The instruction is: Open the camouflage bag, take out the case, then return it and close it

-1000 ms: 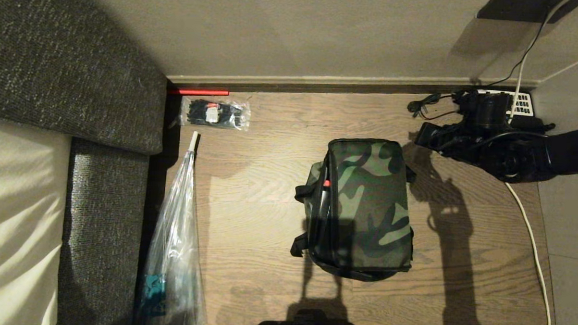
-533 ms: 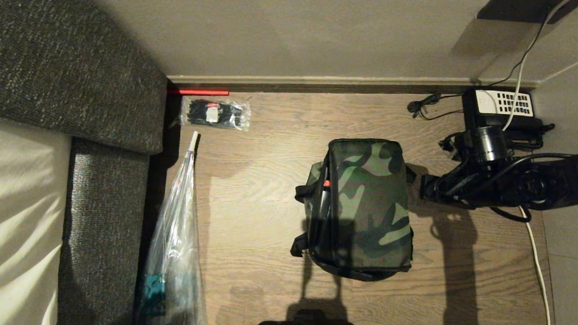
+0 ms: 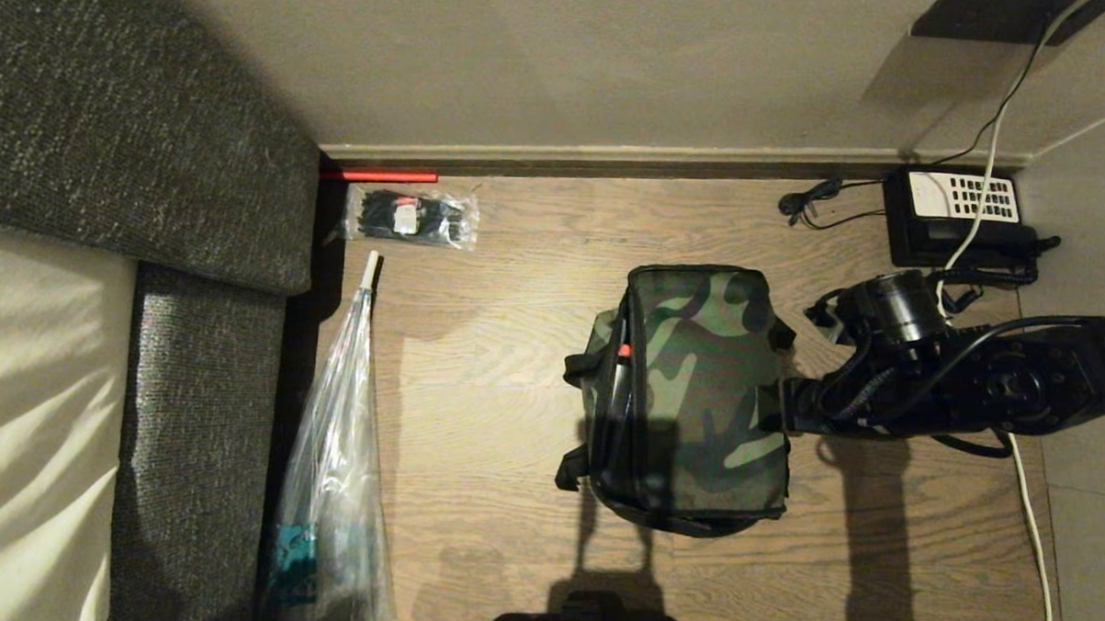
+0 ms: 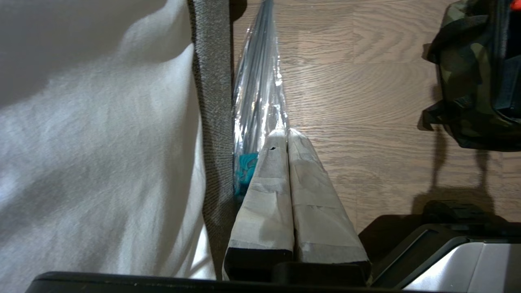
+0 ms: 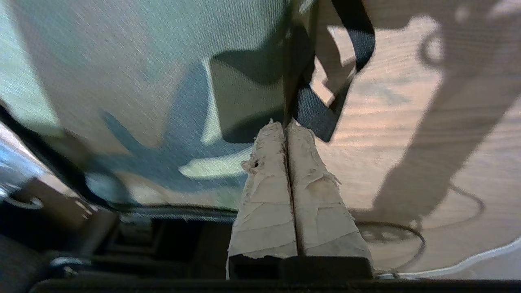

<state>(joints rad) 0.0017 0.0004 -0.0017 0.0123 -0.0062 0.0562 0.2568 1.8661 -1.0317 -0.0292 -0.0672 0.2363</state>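
Observation:
The camouflage bag (image 3: 697,389) stands on the wooden floor in the middle of the head view, top panel up, with black straps at its sides. A small red spot (image 3: 623,351) shows at its left seam. The case is hidden. My right gripper (image 3: 772,406) reaches in from the right, its tip at the bag's right edge. In the right wrist view this gripper (image 5: 286,124) is shut and holds nothing, with the camouflage fabric (image 5: 142,81) and a black strap (image 5: 358,40) just ahead of it. My left gripper (image 4: 285,132) hangs shut and empty, parked beside the sofa, far from the bag (image 4: 472,81).
A black desk telephone (image 3: 960,219) with cords sits at the back right by the wall. A white cable (image 3: 1029,493) runs along the floor on the right. A folded clear umbrella, a packet of black ties (image 3: 413,216) and a grey sofa (image 3: 192,381) are on the left.
My right arm has swung from in front of the telephone down to the bag's right edge. Its gripper stayed shut. The bag has not moved.

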